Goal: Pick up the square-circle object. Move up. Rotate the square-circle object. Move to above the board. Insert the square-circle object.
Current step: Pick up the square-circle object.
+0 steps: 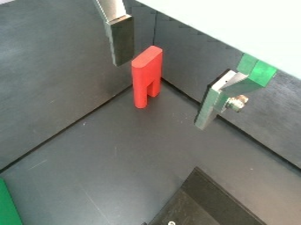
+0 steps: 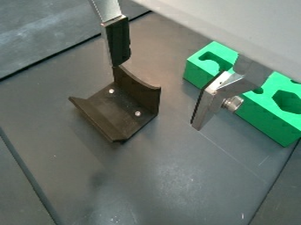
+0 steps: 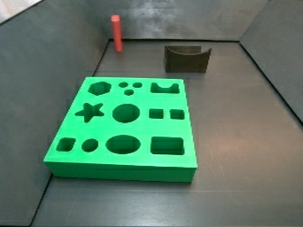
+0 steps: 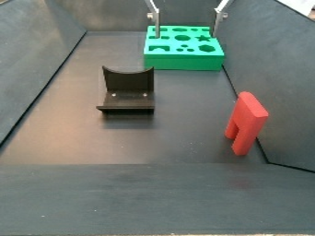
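The square-circle object (image 1: 147, 75) is a small red piece standing upright on the dark floor beside a wall; it shows in both side views (image 3: 116, 31) (image 4: 246, 124). The board (image 3: 124, 124) is a thick green slab with several shaped holes, also seen in a side view (image 4: 185, 46) and in a wrist view (image 2: 253, 88). My gripper (image 1: 165, 75) is open and empty, with nothing between its silver fingers (image 2: 115, 39). In a side view the gripper (image 4: 187, 11) hangs high over the floor, toward the red piece's end.
The dark fixture (image 2: 118, 110) with a curved notch stands on the floor between the board and the red piece, also in both side views (image 3: 186, 58) (image 4: 125, 90). Grey walls (image 4: 50, 55) enclose the floor on all sides.
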